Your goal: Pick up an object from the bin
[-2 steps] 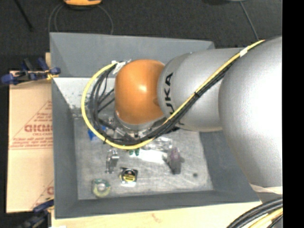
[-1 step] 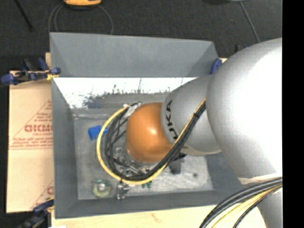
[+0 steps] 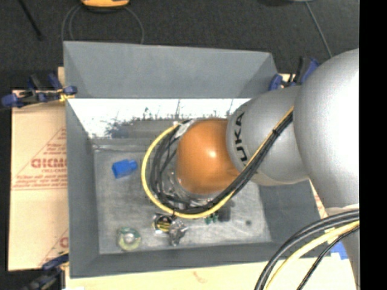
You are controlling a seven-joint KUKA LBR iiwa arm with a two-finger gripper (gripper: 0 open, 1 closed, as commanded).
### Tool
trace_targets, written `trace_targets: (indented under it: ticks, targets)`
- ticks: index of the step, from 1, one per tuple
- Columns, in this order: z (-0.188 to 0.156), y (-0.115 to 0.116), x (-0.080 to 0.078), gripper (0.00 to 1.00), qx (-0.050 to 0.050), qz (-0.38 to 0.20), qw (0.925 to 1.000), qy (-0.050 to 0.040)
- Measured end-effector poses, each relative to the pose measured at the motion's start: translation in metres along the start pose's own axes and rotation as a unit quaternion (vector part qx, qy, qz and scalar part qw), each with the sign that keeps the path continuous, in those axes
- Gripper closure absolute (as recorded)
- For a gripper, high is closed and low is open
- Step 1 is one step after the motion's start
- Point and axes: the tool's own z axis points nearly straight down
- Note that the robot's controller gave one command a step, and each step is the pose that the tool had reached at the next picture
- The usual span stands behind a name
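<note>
Big grey arm link [image 3: 326,119], nearest the lens, comes in from the right w/ wrist bent down into the bin [image 3: 81,180]. An orange cover [image 3: 205,156] sits on the wrist & yellow/black cables [image 3: 148,162] loop round it. The gripper [image 3: 172,222] is low under the cover, at the floor's front-centre; spread or pressed together, can't tell. At its tip lies a small yellow-and-metal piece [image 3: 163,223], touching or just beside, unclear which. Green bit [image 3: 211,218] just right of it, clear round thing [image 3: 128,238] near front-left, blue block [image 3: 124,168] further left & back. The link reads "UKA".
</note>
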Motion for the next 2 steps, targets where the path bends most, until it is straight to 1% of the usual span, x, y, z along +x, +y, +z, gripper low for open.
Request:
trace_targets:
  ticks: [1,2]
  targets:
    - [-0.001,0.002,-0.001,1.00,-0.001,0.001,1.0000,-0.0009]
    - [-0.169,-0.047,-0.001,1.00,0.001,-0.094,0.9956,-0.0027]
